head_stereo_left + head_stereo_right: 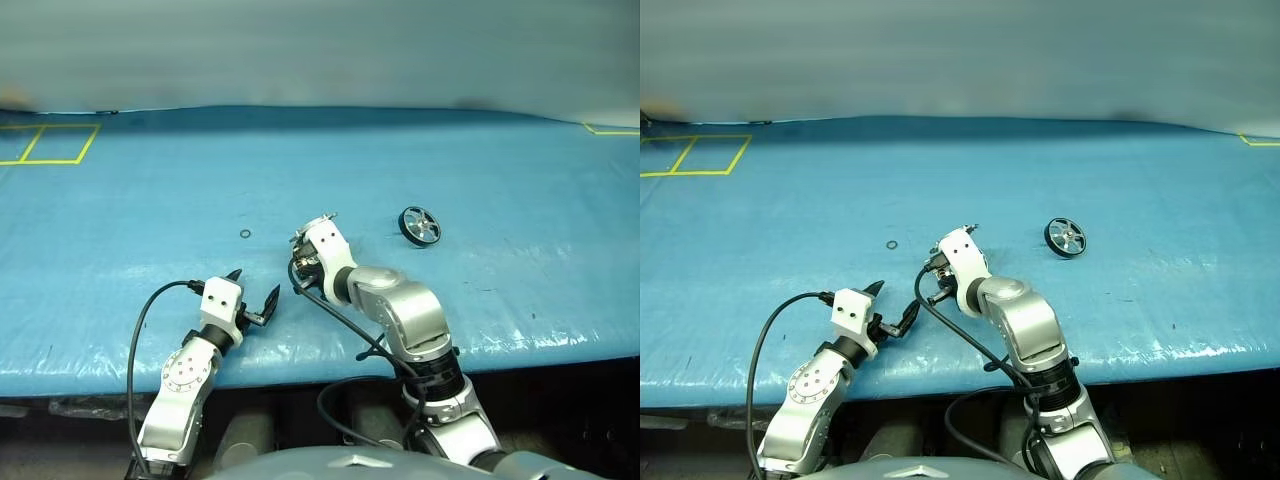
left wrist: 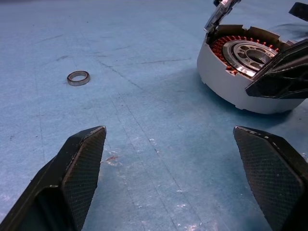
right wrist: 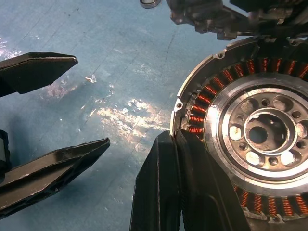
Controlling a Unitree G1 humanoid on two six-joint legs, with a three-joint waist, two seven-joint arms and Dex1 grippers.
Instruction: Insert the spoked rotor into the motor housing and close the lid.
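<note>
While the spoked rotor (image 1: 420, 225) still lies on the blue table (image 1: 500, 170), well apart from the motor housing (image 2: 243, 72), the step in hand looks like steadying or setting the housing, with insertion not yet begun. Nearest, the left gripper (image 1: 250, 295) hovers low over the table's near edge, pointing forward and almost level, its 2 fingers spread wide and holding nothing. Just beyond and to its right, the right gripper (image 3: 180, 185) angles down and leftward from a sharply bent wrist, its 2 fingers pressed together at the housing's near rim; whether they pinch the rim I cannot tell. The housing sits open, copper windings exposed, the lid (image 2: 219, 14) raised at its far side. A small washer (image 1: 245, 234) lies farther left. Farthest right lies the rotor; next, a gripper must fetch it.
</note>
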